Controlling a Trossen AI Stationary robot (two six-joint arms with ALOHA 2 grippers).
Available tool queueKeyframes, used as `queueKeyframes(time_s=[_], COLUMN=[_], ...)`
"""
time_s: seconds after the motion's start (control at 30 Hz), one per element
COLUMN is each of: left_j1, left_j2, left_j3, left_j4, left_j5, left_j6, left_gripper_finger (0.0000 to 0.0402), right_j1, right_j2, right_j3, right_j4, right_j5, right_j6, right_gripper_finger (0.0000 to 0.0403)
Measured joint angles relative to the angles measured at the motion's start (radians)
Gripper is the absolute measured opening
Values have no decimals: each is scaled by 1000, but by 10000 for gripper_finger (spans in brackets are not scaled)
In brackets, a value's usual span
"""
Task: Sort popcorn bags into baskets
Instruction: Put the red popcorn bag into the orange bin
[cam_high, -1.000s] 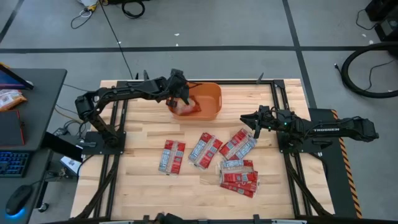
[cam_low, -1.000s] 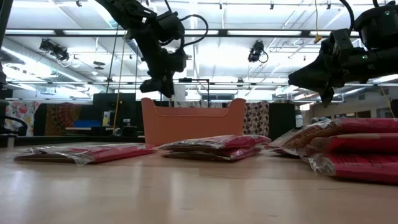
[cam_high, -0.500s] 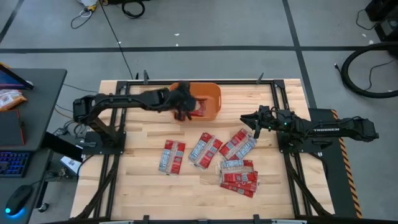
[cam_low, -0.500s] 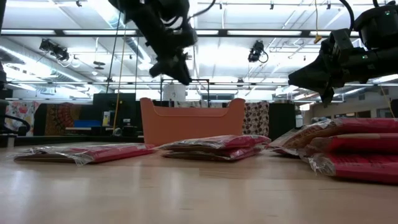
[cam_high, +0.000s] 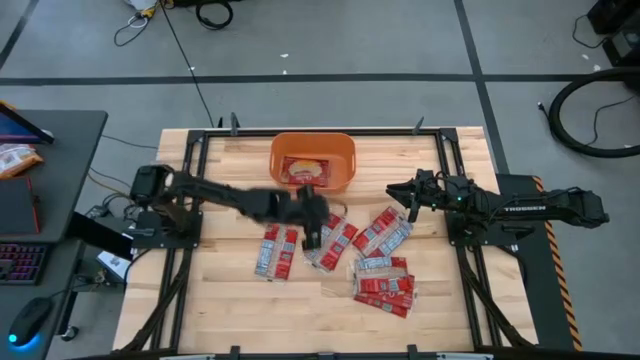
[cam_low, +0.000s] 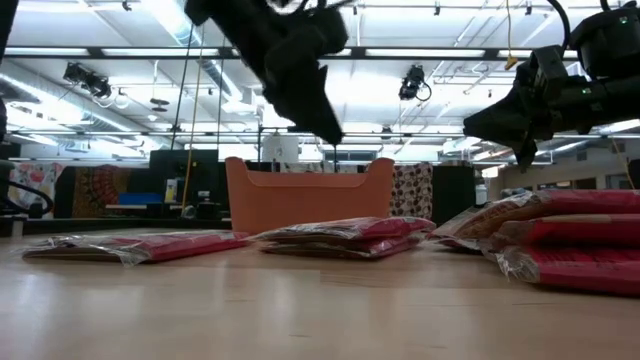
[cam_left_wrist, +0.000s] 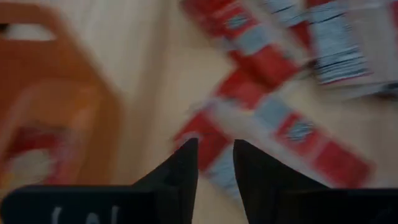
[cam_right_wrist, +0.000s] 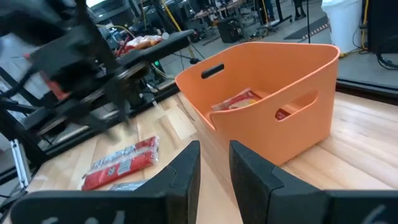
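High view, rounded orange plastic basket (cam_high: 345, 165), flat glossy red packets (cam_high: 276, 250), wooden table (cam_high: 230, 300)

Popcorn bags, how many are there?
6, maybe more hidden: one in the orange basket, one left on the table, two side by side mid-table, two overlapping nearest the front.

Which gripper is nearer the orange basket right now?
Left. The left gripper hovers just in front of the orange basket, over the loose popcorn bags. The right gripper waits farther off to the basket's right side.
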Motion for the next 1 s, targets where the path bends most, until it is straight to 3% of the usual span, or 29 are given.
queueKeyframes(time_s=[0.27,0.43,0.6,1.0], left_j1=[-188,-236,-236,-236], left_j2=[177,297,364,450], left_j3=[164,289,356,359], left_j4=[-3,-44,-84,-133], left_j5=[-199,-302,-310,-354], left_j6=[-27,-28,-72,-152], left_gripper_finger=[198,237,236,227], right_j1=[0,0,0,0], right_j2=[4,4,6,9], right_j3=[0,0,0,0], right_j4=[7,12,20,20], right_j5=[0,0,0,0], right_j6=[0,0,0,0], right_gripper_finger=[90,90,90,90])
